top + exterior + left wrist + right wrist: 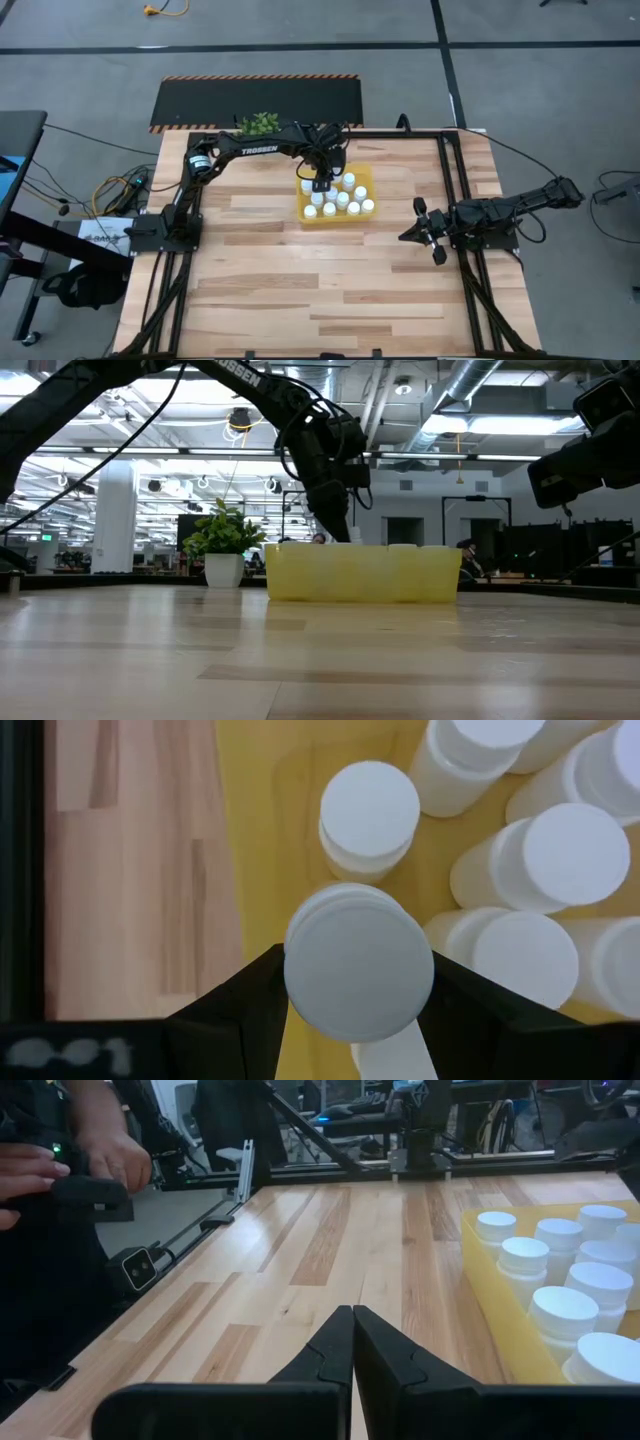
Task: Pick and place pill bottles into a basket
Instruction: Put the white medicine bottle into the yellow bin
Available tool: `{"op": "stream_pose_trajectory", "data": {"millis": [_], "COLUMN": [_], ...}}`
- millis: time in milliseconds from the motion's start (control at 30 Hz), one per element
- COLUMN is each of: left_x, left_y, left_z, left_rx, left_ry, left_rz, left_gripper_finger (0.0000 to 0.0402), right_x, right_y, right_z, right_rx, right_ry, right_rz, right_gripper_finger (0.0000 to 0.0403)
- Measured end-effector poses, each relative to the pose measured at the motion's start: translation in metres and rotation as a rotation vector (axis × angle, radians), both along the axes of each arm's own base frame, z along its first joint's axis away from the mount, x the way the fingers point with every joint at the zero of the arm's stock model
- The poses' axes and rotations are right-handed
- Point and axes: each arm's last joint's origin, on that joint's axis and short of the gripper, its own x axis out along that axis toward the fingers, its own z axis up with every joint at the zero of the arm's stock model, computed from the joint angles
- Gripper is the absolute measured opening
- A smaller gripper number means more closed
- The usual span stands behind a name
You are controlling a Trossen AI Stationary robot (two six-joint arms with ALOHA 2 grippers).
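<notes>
Now, status by item:
Left gripper (pixel 358 1020): over the basket (pixel 303 212) near the table's far edge, fingers clamped on a pill bottle (pixel 358 968) by its sides, cap up.
Held bottle position: above the tray's left part, just beside another bottle (pixel 368 816); can't tell if it's touching the floor yet.
Other bottles (pixel 340 197): approx. ten standing upright in the tray, packed close.
Right gripper (pixel 352 1342): fingers shut, empty, parked near the table's right edge.
Risk: neighbours stand v. close; opening fingers or lowering off-centre could knock one over, or tip the held bottle if let go too high.
Person: hand (pixel 118 1158) beyond the table, not involved.
</notes>
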Motion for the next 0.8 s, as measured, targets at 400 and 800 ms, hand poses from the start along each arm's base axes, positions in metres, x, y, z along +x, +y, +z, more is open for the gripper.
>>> {"op": "stream_pose_trajectory", "data": {"millis": [400,800], "left_x": [0.001,0.007], "left_y": [0.000,-0.001], "left_z": [0.001,-0.017], "left_rx": [0.000,-0.018], "left_ry": [-0.020,0.012], "left_rz": [-0.014,-0.019], "left_gripper_finger": [0.0183,0.0195], "right_x": [0.000,0.000], "right_y": [0.000,0.000], "right_z": [0.000,0.000], "right_rx": [0.000,0.000], "right_ry": [0.000,0.000], "right_rz": [0.001,0.000], "right_gripper_finger": [0.0001,0.0001]}}
